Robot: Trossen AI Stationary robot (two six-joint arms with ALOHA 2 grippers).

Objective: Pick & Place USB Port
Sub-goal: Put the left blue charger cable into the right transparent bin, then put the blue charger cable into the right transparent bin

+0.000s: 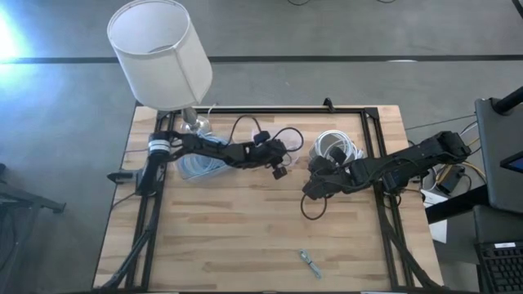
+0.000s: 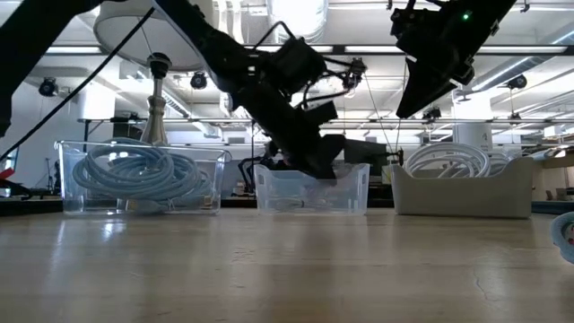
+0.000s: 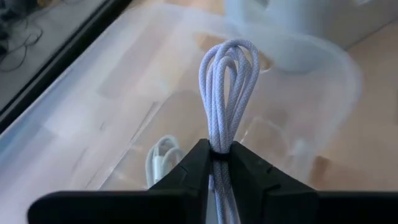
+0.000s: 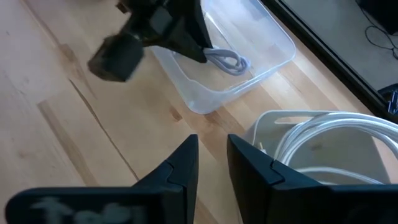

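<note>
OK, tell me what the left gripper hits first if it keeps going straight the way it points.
Most likely the floor of the clear bin. The left gripper, shut on the white cable bundle, points down into it, with another white cable lying beside that line. Depth is hard to judge.

We look straight down on the surface (image 1: 261, 237), level across it, and closely from both wrists; all views share the clear bin (image 4: 249, 59).
</note>
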